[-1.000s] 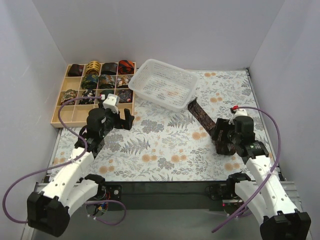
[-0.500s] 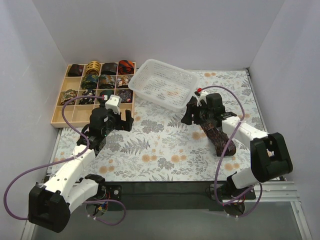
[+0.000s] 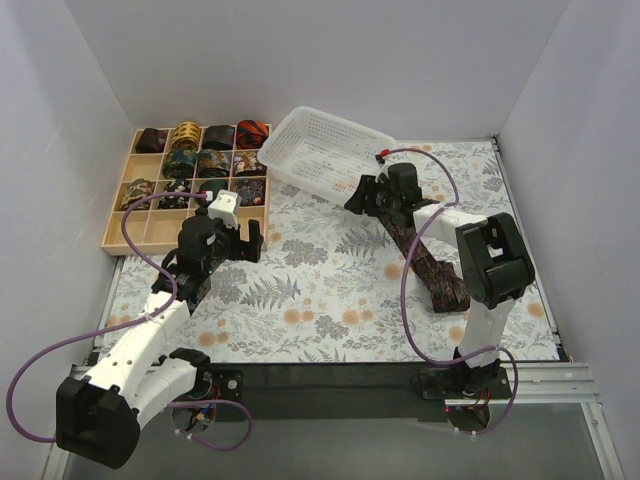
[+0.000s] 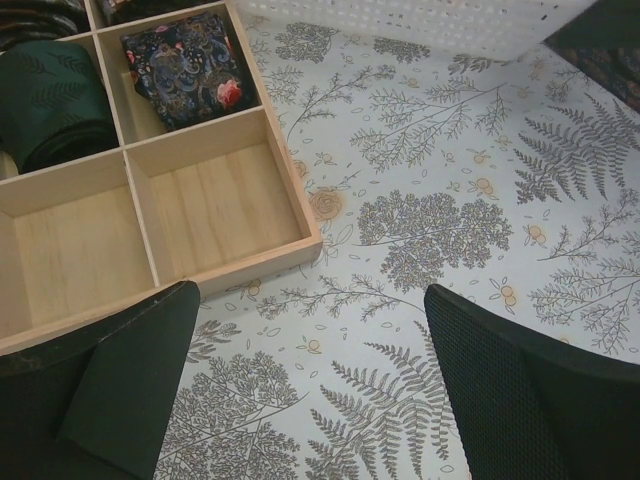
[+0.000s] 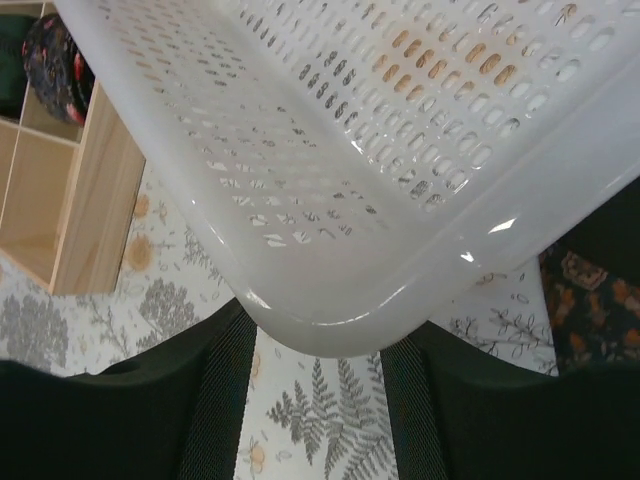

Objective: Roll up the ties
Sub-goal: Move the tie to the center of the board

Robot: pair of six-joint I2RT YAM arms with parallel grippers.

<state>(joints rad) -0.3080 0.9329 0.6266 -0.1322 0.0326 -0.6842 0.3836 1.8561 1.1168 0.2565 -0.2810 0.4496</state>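
By the tray [image 3: 106, 240], the left claw [image 4: 310, 300] hangs spread and empty. The right claw [image 3: 360, 196], fingers apart, meets the tilted basket's [image 3: 335, 125] near rim. The tie [image 3: 432, 268] lies stretched on the surface [image 3: 330, 300] beside it. Best to clear the basket gently, then pinch the tie's end squarely.

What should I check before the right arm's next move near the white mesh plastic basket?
1. Right gripper open: ok.
2. White mesh plastic basket clear of it: not ok, its corner sits right over the fingers.
3. Dark brown-maroon patterned necktie gripped: not ok, it lies unrolled on the table.
4. Left gripper open and empty: ok.
5. Gridded wooden tray has free compartments: ok.
6. Basket touching the fingers: cannot tell.
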